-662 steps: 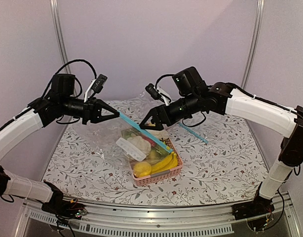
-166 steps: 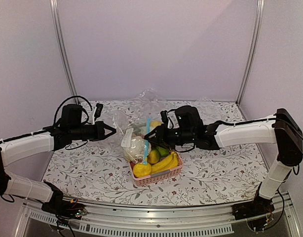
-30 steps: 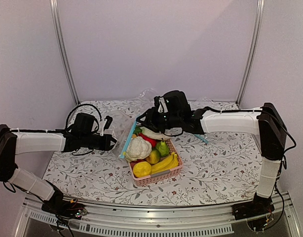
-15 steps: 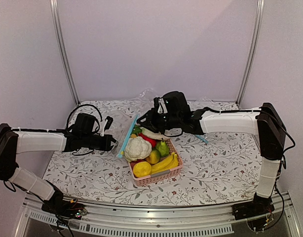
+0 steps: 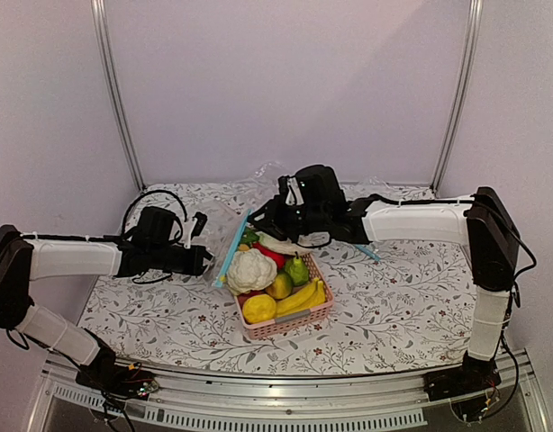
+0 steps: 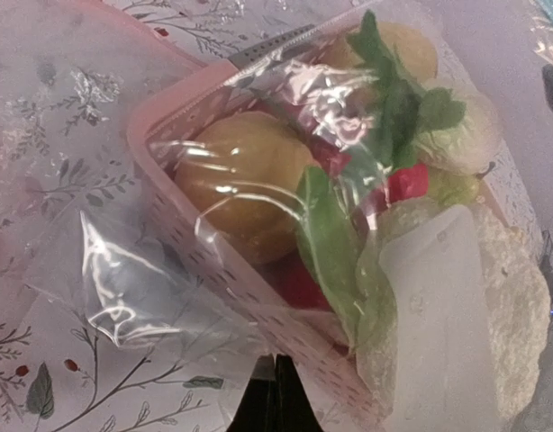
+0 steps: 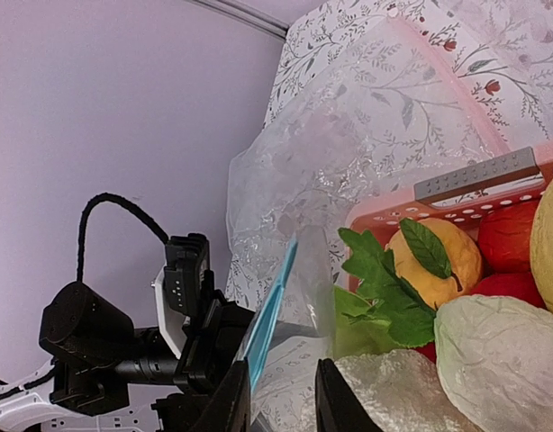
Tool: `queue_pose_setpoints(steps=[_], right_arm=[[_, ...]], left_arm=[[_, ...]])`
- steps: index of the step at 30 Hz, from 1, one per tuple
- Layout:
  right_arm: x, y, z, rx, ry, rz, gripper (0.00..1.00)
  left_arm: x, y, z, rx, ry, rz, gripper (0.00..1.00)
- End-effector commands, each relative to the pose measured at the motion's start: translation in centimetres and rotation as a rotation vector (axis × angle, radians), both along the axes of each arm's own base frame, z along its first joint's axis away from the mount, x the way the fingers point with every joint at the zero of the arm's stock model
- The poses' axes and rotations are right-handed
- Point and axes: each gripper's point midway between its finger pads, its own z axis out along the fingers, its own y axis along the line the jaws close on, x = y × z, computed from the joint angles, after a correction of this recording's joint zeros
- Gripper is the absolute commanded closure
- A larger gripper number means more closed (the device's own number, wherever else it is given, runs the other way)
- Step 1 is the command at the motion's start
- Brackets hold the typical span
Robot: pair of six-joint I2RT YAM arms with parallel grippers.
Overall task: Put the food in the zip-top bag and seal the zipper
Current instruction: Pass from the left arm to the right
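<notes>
Film of zip-top bag [image 5: 218, 239] slumped across pink basket's [image 5: 294, 320] left rim: looks featherlight, limp, slippery, so best pinched at stiffer zipper [image 5: 233, 247] rising just left of basket, with left pincer [image 6: 276, 398] pressed together, seemingly on film, right pincer [image 7: 278, 385] slightly apart.

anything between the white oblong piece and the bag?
The pink basket's far-left rim and a leafy green piece lie between the white oblong piece and the zip-top bag, which sits just left of the basket. Nothing else visible.

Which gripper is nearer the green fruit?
Right. The right gripper hangs over the basket's far end, behind the green fruit; the left gripper, pinching the zip-top bag, sits beyond the basket's left side.
</notes>
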Motion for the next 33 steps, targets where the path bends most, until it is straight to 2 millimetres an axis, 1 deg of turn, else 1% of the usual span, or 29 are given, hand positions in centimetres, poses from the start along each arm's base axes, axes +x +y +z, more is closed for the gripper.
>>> queue_pose_setpoints(steps=[1, 14, 26, 27, 33], right_arm=[[0.0, 1.0, -0.4, 0.006, 0.006, 0.018, 0.76], [0.1, 1.5, -0.7, 0.007, 0.012, 0.028, 0.78], [-0.3, 2.2, -0.3, 0.018, 0.008, 0.054, 0.79], [-0.4, 2.3, -0.3, 0.018, 0.008, 0.057, 0.79], [-0.9, 2.8, 0.0, 0.022, -0.004, 0.081, 0.79]], left_arm=[[0.3, -0.8, 0.8, -0.002, -0.026, -0.019, 1.0], [0.3, -0.8, 0.6, 0.014, -0.027, -0.018, 1.0], [0.6, -0.7, 0.7, 0.043, -0.043, -0.004, 1.0], [0.3, -0.5, 0.1, 0.062, -0.017, -0.001, 1.0], [0.5, -0.2, -0.2, 0.084, 0.0, 0.016, 1.0]])
